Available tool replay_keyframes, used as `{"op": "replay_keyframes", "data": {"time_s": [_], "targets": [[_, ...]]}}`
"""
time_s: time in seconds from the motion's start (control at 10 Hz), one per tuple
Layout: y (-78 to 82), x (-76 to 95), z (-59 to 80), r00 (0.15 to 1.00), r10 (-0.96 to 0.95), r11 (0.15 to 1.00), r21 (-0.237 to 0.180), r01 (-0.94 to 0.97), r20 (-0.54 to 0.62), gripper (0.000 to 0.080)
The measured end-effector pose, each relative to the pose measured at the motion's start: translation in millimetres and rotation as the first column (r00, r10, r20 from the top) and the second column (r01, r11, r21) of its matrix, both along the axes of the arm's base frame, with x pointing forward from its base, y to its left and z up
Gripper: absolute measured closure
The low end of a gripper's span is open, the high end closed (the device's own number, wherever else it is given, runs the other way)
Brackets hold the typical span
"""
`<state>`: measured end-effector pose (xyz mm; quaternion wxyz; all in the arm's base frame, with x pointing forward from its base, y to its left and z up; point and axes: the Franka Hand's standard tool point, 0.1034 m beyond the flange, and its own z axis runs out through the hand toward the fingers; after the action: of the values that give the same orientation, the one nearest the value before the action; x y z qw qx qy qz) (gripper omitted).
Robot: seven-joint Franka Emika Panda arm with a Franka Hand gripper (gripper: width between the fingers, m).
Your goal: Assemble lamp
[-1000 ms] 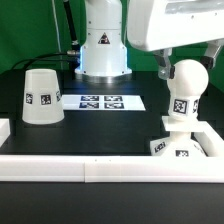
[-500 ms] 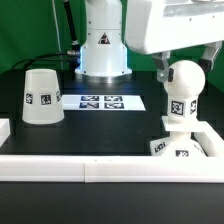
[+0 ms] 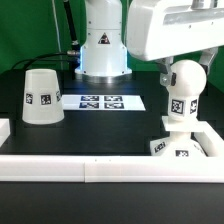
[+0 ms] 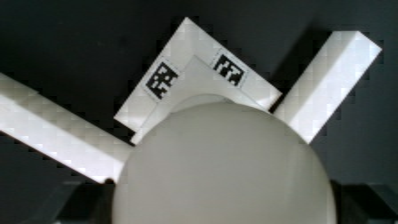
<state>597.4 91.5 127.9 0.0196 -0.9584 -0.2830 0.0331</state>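
The white ball-shaped bulb [image 3: 184, 84] stands upright with its neck on the low blocky base [image 3: 181, 148], at the exterior view's right. My gripper [image 3: 187, 68] reaches down over the bulb's top, with a dark finger on each side of the ball, shut on it. In the wrist view the bulb [image 4: 222, 165] fills the space between my fingers, and the tagged base [image 4: 192, 72] shows beyond it. The cone-shaped shade [image 3: 41, 95] stands alone on the table, wide end down, at the exterior view's left.
The marker board [image 3: 103, 101] lies flat between the shade and the bulb. White rail-like border blocks [image 3: 100, 168] run along the front edge and the sides [image 4: 331, 85]. The arm's own white pedestal [image 3: 103, 48] stands behind the marker board.
My gripper and the bulb have shifted slightly toward the exterior view's left, and the bulb sits at about the same height. The shade and base have not moved.
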Motion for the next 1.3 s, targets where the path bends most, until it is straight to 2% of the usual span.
{"op": "replay_keyframes", "data": {"time_s": [0.6,1.1,1.3], "targets": [[0.3,0.4,-0.1,0.999,-0.040,0.999,-0.002,0.040,0.002,0.0225],[3.4,1.9,-0.8,0.918,-0.397,0.918,-0.013,0.397,0.017,0.0222],[5.5,2.6,-0.9,0.833,-0.553,0.833,-0.009,0.553,0.032,0.0222]]}}
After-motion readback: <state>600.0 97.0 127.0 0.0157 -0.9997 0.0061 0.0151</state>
